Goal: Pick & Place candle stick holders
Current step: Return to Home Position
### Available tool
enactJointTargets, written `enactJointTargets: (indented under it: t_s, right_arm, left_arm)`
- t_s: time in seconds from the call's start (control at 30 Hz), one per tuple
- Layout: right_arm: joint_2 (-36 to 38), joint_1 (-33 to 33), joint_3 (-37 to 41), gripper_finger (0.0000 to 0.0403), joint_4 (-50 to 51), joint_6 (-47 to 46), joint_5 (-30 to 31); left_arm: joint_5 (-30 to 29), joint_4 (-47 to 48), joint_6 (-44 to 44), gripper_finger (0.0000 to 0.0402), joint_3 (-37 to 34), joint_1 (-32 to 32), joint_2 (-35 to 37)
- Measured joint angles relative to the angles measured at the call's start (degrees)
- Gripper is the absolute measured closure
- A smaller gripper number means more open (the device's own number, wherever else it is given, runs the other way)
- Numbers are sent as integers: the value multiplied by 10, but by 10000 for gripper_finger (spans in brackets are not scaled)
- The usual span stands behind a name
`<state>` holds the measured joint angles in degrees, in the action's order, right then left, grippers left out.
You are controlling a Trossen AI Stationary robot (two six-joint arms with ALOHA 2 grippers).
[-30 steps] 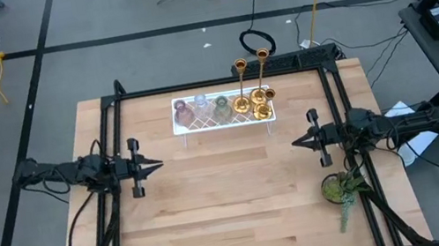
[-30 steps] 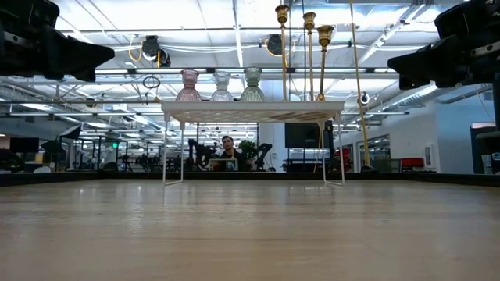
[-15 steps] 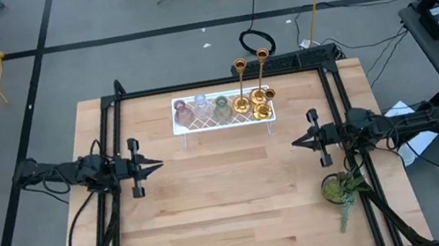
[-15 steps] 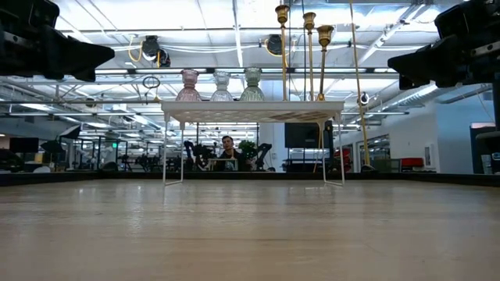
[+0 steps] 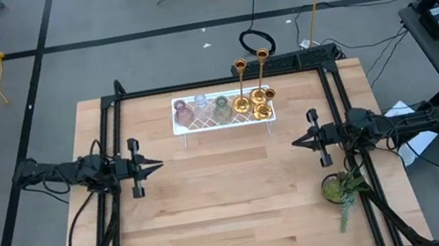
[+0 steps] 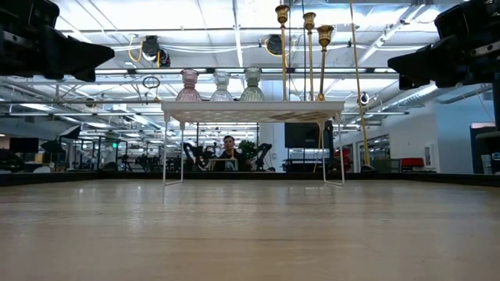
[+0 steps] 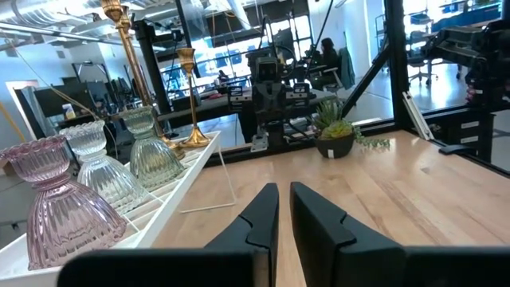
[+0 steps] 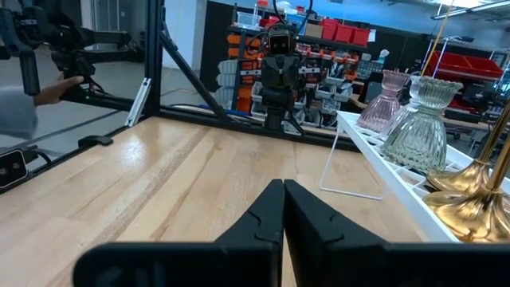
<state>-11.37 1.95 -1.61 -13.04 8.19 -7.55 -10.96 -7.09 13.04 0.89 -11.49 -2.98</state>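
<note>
Three gold candlesticks (image 5: 253,99) stand by their round bases on the right end of a white lattice tray (image 5: 180,128) at the table's far middle. Pink (image 5: 183,109), clear (image 5: 202,107) and green (image 5: 221,106) glass cups stand on its left part. The cups also show in the left wrist view (image 7: 84,187). My left gripper (image 5: 158,163) hovers at the table's left, shut and empty, pointing right. My right gripper (image 5: 295,142) hovers at the table's right, shut and empty, pointing left. Both are nearer than the tray.
A green leafy plant in a dark pot (image 5: 340,187) stands at the near right, close under my right arm. The tray stands on thin white wire legs (image 6: 173,152). A black frame (image 5: 221,81) runs around the table. Bare wood lies between the grippers.
</note>
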Motion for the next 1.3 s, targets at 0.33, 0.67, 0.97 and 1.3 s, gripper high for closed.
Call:
enactJointTargets:
  t_s: [0.33,0.67,0.97,1.3]
  right_arm:
    - [0,0,0,399,0,0,0]
    - [0,0,0,399,0,0,0]
    - [0,0,0,399,0,4,0]
    - [0,0,0,399,0,75,0]
  left_arm:
    - [0,0,0,360,0,0,0]
    - [0,0,0,360,0,0,0]
    - [1,0,0,360,0,0,0]
    - [1,0,0,360,0,0,0]
